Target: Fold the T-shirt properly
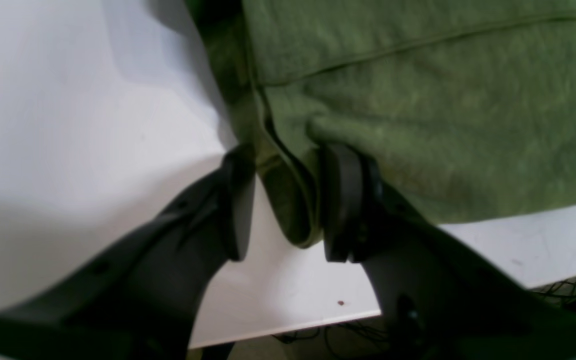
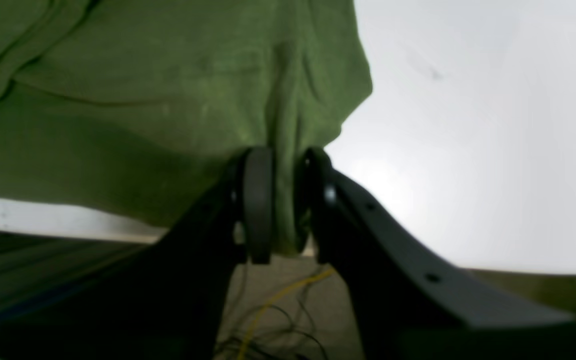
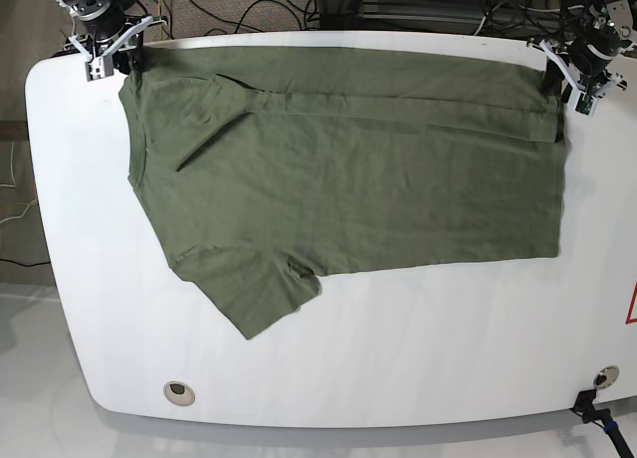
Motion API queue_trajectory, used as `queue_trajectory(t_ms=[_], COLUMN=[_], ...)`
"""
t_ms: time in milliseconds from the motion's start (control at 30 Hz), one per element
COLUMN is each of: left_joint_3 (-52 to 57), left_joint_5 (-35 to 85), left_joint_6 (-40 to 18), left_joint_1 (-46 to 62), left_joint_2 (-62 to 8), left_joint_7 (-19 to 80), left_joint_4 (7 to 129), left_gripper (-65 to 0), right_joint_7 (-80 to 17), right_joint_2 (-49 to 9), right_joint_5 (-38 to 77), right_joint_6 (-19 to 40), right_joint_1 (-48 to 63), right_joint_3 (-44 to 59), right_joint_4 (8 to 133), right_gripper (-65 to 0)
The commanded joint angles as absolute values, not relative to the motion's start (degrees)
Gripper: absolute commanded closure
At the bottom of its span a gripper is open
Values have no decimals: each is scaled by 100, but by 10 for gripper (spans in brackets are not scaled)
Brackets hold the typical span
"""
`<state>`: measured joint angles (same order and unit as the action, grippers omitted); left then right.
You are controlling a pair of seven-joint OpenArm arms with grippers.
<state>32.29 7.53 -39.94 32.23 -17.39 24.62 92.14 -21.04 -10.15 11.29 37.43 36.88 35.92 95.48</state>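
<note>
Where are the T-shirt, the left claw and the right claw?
T-shirt (image 3: 378,189), base view, middle of its body.
Left claw (image 1: 283,200), left wrist view, between its fingertips, at the shirt's corner.
Right claw (image 2: 283,200), right wrist view, between its fingertips, around a fold.

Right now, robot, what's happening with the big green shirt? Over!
Left gripper open, a corner fold loose between its jaws. Right gripper close around another bunched corner. Olive-green cotton T-shirt flat on white table, far strip folded over. Nothing blocking.
</note>
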Motion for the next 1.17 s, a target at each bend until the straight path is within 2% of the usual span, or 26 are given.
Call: queue_trajectory(t_ms=[0,367,600,1000,1133], left_joint_3=[3248,3538,3530,2993,2747], left_joint_5=[673,699,681,655,646], left_joint_6=[-4000,-4000,-4000,-4000,-4000], left_joint_1=[3266,3231,2624,1648,1508], left_joint_2=[-1868,-1824,-1578,-1411,-1411], left_joint_7=[2563,2563,2571,2571,2571], left_joint_4=[9358,10185,10378,9886,9877], left_gripper=[-213,-213,-212,-212,-212], right_joint_7=[-2387,-3073,-3398,-3398,-3398], right_joint_2=[-1042,-1033,-1033,-1095,-910], right_joint_5=[927,927,910,892,884], right_joint_6=[3670,3688,3960,3925,3925], right_joint_1=[3793,3626,2958,2035,1771], right_joint_3=[3626,3591,3565,2343,2211], right_joint_4=[9912,11160,11196,11152,11152], right_gripper=[-145,-162,-162,-158,-158])
